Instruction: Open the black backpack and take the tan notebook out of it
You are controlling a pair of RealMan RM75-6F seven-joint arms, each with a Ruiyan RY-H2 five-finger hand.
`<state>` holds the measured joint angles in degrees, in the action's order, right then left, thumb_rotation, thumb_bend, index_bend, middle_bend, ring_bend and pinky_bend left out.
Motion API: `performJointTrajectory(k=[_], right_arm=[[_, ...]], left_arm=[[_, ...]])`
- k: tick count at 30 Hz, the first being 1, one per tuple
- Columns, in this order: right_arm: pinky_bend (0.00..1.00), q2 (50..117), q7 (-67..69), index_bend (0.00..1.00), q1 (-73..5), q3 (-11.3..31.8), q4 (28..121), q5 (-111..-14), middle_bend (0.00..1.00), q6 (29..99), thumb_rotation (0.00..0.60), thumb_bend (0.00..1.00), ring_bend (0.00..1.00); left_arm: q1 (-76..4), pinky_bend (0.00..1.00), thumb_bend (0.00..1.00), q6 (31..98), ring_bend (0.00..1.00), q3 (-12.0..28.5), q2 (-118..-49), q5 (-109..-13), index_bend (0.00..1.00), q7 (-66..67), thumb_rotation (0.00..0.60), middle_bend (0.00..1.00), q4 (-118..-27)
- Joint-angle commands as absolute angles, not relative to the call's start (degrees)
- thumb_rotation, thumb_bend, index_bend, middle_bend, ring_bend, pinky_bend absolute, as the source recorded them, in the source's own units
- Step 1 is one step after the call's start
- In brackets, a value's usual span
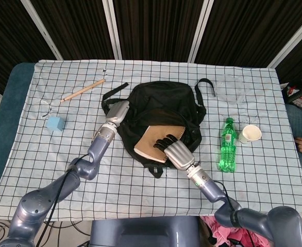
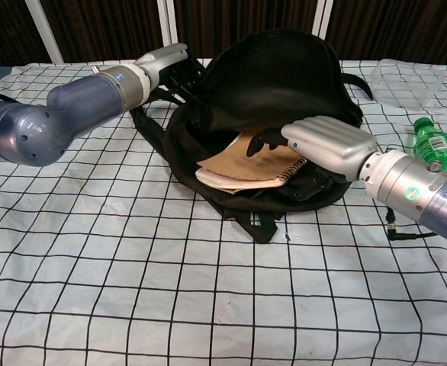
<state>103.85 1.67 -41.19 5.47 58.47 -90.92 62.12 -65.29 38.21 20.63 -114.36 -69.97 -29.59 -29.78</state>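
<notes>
Far left on your bench [image 1: 32, 170], covered in a white cloth with a black grid, sits a small light-blue cube [image 1: 55, 123], with a thin wooden stick [image 1: 83, 90] lying behind it. Your left robot hand [image 1: 117, 111] is at the left edge of the black fabric backpack [image 1: 164, 100], its fingers gripping the bag's rim where the chest view shows them closed on the dark fabric [image 2: 172, 70]. The backpack lies flat with its mouth open toward you, and the tan spiral-bound notebook [image 1: 150, 143] sticks partway out of that opening, its near corner tilted over the front lip. Your right robot hand [image 1: 174, 152] lies on the notebook's right side, dark fingertips [image 2: 258, 141] pressed on the cover; whether the thumb is under it you cannot tell. To the right are a green plastic bottle [image 1: 227, 144] lying on its side, a white paper cup [image 1: 251, 134], and behind them a clear plastic container [image 1: 231, 87].
</notes>
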Motion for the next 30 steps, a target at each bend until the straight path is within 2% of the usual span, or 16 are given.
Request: performJointTrajectory(k=[1, 6, 11, 14, 22, 30], right_arm=[[0.18, 104.3, 2.2, 0.29, -41.6, 5.7, 57.5, -90.5, 0.24, 61.7, 0.600, 0.36, 0.25], [0.19, 105.2, 3.9, 0.37, -42.3, 6.3, 55.7, -89.9, 0.32, 61.5, 0.600, 0.40, 0.31], [0.22, 105.8, 5.7, 0.54, -42.6, 6.2, 54.7, -90.1, 0.43, 62.0, 0.600, 0.49, 0.39], [0.23, 105.8, 6.7, 0.60, -42.6, 6.1, 54.9, -90.2, 0.47, 62.4, 0.600, 0.53, 0.42], [0.23, 102.8, 9.1, 0.64, -41.9, 6.3, 60.2, -89.9, 0.51, 64.0, 0.600, 0.55, 0.43], [0.23, 97.7, 11.5, 0.67, -40.0, 8.4, 69.8, -88.1, 0.52, 67.1, 0.600, 0.55, 0.43]], left_arm=[[-65.3, 0.23, 0.42, 38.3, 0.32, 20.6, -114.3, -70.0, 0.73, -29.4, 0.600, 0.71, -30.0], [-65.2, 0.23, 0.42, 38.3, 0.32, 20.6, -114.1, -69.9, 0.73, -28.9, 0.600, 0.71, -30.3], [-65.2, 0.23, 0.42, 38.5, 0.32, 20.7, -113.9, -69.8, 0.74, -28.5, 0.600, 0.71, -30.7], [-65.0, 0.23, 0.42, 38.7, 0.32, 20.7, -113.8, -69.8, 0.74, -28.2, 0.600, 0.71, -31.0], [-64.6, 0.23, 0.42, 39.2, 0.32, 20.5, -113.1, -69.7, 0.74, -27.4, 0.600, 0.71, -31.7], [-64.1, 0.23, 0.42, 39.4, 0.32, 19.7, -113.2, -70.3, 0.74, -26.7, 0.600, 0.71, -32.4]])
